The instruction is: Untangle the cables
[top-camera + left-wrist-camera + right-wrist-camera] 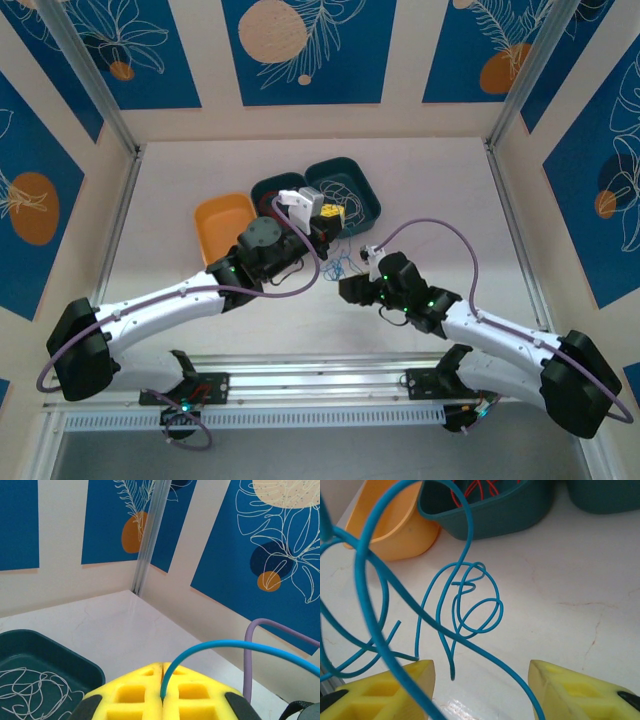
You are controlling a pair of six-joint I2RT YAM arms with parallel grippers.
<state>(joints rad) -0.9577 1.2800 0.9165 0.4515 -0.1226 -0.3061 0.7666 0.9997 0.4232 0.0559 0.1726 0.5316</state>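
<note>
- The left end effector [162, 692] is closed on the blue cable [235, 643]. Its yellow pads pinch one strand, which rises from the seam and arcs away to the right, probably held high so the loops hang free of the table [570, 580].
- The right end effector [481, 672] is open. Blue strands pass between its fingers without being gripped, so it looks placed to catch a second point and pull a loop out.
- Beyond its fingers, the rest of the blue cable lies coiled on the table, near the trays.
- The red cable [480, 487] lies in one teal tray [490, 515].
- The white cable [35, 690] lies in the other teal tray [75, 662].
- These two seem already sorted, and the orange tray [395, 535] likely awaits the blue one.
</note>
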